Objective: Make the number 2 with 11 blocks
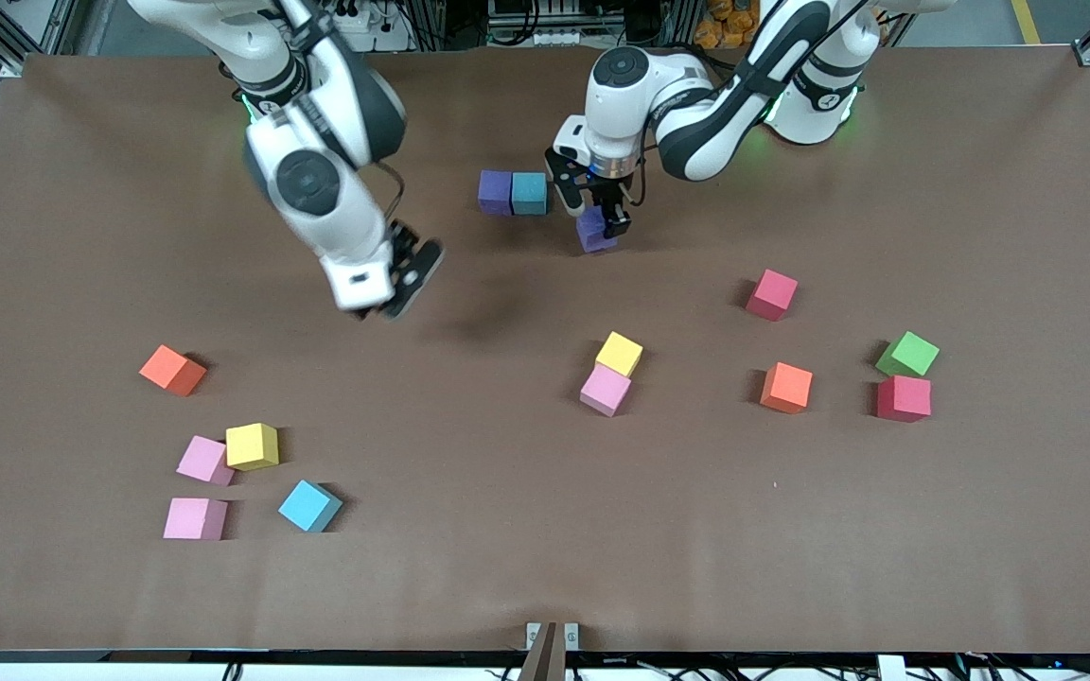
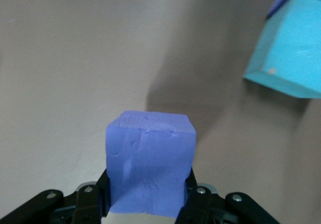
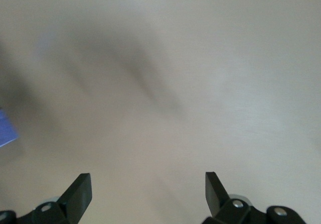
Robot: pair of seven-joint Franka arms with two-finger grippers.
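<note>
My left gripper (image 1: pixel 602 225) is shut on a purple block (image 1: pixel 592 233), low over the table beside a touching pair, a purple block (image 1: pixel 497 192) and a cyan block (image 1: pixel 529 193). In the left wrist view the held purple block (image 2: pixel 149 158) sits between the jaws, with the cyan block (image 2: pixel 288 53) close by. No number 2 shape is in view. My right gripper (image 1: pixel 403 284) hangs open and empty over bare table (image 3: pixel 150 83). Loose blocks include rose-red (image 1: pixel 772 294), yellow (image 1: pixel 619 354), pink (image 1: pixel 605 390), orange (image 1: pixel 786 387), orange (image 1: pixel 172 369), yellow (image 1: pixel 252 445), pink (image 1: pixel 204 460), pink (image 1: pixel 195 518) and cyan (image 1: pixel 309 505).
A green cube (image 1: pixel 907 355) and a deep red cube (image 1: pixel 904 397) sit together toward the left arm's end. The brown table (image 1: pixel 545 567) runs bare along the edge nearest the front camera. The right arm's forearm (image 1: pixel 318 189) slants over the table beside the pair.
</note>
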